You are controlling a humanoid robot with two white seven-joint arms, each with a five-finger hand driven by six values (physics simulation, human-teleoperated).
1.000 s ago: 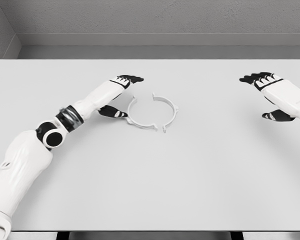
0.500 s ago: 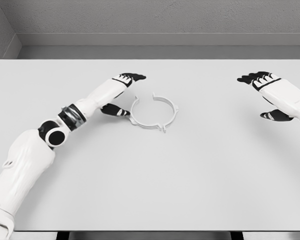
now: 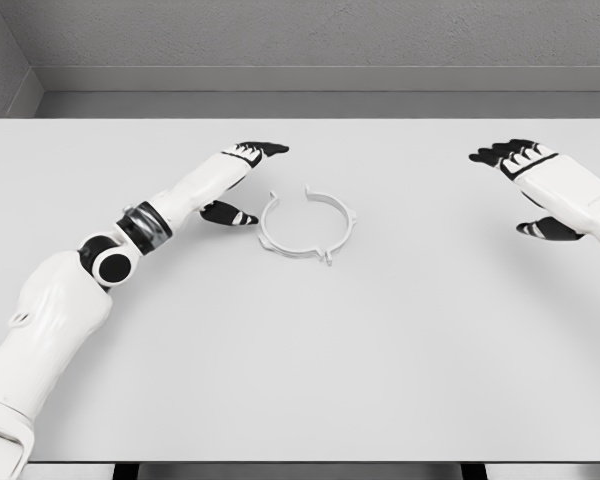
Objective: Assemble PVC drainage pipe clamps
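A white PVC pipe clamp (image 3: 307,226) lies flat on the table (image 3: 300,350), its two half-rings joined at the bottom tab with a gap at the top. My left hand (image 3: 242,182) hovers just left of the ring, fingers spread, thumb (image 3: 230,214) close to the ring's left edge but apart from it. My right hand (image 3: 528,190) hangs open over the far right of the table, well away from the clamp.
The table's back edge faces a grey wall (image 3: 300,40). My left forearm (image 3: 170,212) stretches diagonally from the lower left across the table.
The left half-ring has been pushed right and closed against the other half, forming a tighter ring. My left hand has drawn back slightly to the left. The right hand drifted slightly left.
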